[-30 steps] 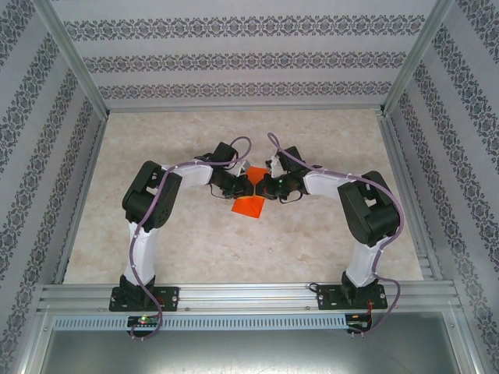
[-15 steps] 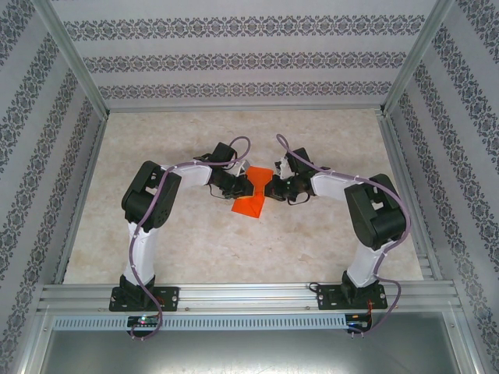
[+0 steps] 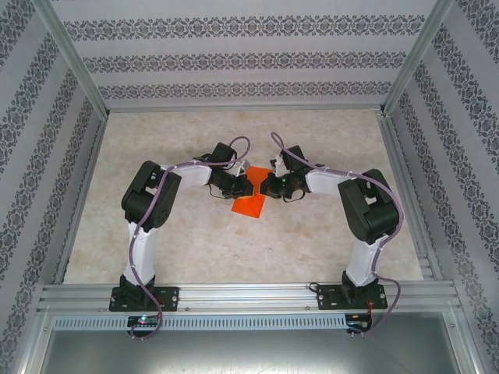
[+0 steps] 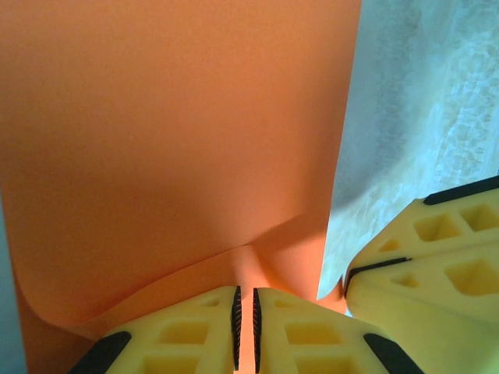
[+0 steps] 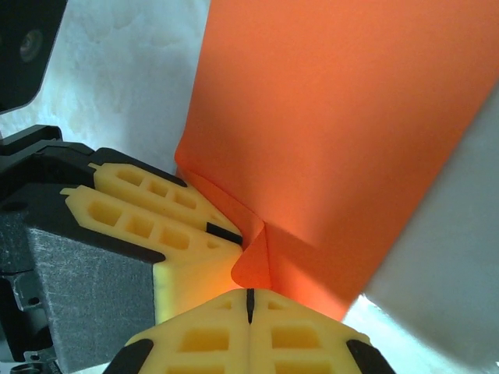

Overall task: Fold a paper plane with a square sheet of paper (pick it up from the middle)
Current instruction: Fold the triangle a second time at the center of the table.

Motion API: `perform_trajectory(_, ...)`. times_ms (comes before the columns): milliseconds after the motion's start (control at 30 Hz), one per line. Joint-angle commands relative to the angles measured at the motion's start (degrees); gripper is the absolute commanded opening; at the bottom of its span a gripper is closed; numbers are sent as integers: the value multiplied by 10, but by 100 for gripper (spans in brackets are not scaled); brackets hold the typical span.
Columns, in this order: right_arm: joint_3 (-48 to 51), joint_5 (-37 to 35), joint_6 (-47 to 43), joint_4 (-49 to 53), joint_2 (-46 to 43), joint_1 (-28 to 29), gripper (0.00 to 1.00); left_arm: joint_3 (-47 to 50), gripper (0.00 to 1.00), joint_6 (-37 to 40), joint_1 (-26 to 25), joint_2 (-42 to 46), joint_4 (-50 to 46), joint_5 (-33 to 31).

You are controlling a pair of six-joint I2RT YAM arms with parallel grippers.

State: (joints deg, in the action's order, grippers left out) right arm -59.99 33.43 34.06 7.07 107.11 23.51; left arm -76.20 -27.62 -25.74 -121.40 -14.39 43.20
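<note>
Where the pale marbled surface (image 3: 195, 249) lies inside its aluminium frame (image 3: 78, 195) and patterned walls (image 3: 249, 58), bare room stays open on all sides of the work. There are wide margins to the left and right rails, a broad strip toward the near edge, and a band toward the far wall. The left arm (image 3: 152, 195) and right arm (image 3: 366, 206) bend inward, and their wrists nearly meet around the middle of the surface, a little toward the far side.

Between the wrists is the square sheet of paper (image 3: 250, 206), bright orange-red and unmarked. One part spreads toward the near edge and ends in a corner, and a smaller part shows beyond the wrists. Whether its lower corner rests on the surface cannot be told.

The left fingers (image 4: 195, 331) stand almost together, leaving only a thin slit. They pinch the sheet's edge, and the paper (image 4: 171, 140) curls up from the grip in a soft buckle. The right fingers (image 5: 210, 335) are pressed tight together on a creased fold of the sheet (image 5: 335, 132). The two pairs of yellow tips sit just beside each other, not quite touching, with the sheet caught between them at its waist.
</note>
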Motion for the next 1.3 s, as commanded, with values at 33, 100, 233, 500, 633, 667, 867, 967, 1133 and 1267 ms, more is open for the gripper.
perform_trajectory(33,-18,-21,-19,18,18,7,0,29,18,15,5,-42,-38,-55)
perform_trajectory(100,-19,-31,-23,27,13,8,0,27,17,17,5,-45,-42,-56)
perform_trajectory(233,-16,-56,-34,58,-29,8,0,26,17,18,5,-49,-43,-55)
perform_trajectory(500,-4,-22,-15,71,-69,20,1,21,18,19,5,-51,-42,-53)
perform_trajectory(633,3,3,9,30,-42,27,1,24,18,18,5,-52,-39,-49)
perform_trajectory(667,2,6,12,23,-35,30,1,25,18,18,5,-51,-39,-49)
perform_trajectory(867,-19,2,1,31,9,28,1,33,17,19,5,-48,-36,-48)
perform_trajectory(967,-27,-8,-9,43,25,27,0,34,17,17,5,-47,-35,-47)
perform_trajectory(1133,-34,-44,-28,65,39,22,1,34,17,21,6,-48,-38,-48)
perform_trajectory(1267,-31,-74,-38,76,45,8,1,33,17,22,7,-50,-40,-49)
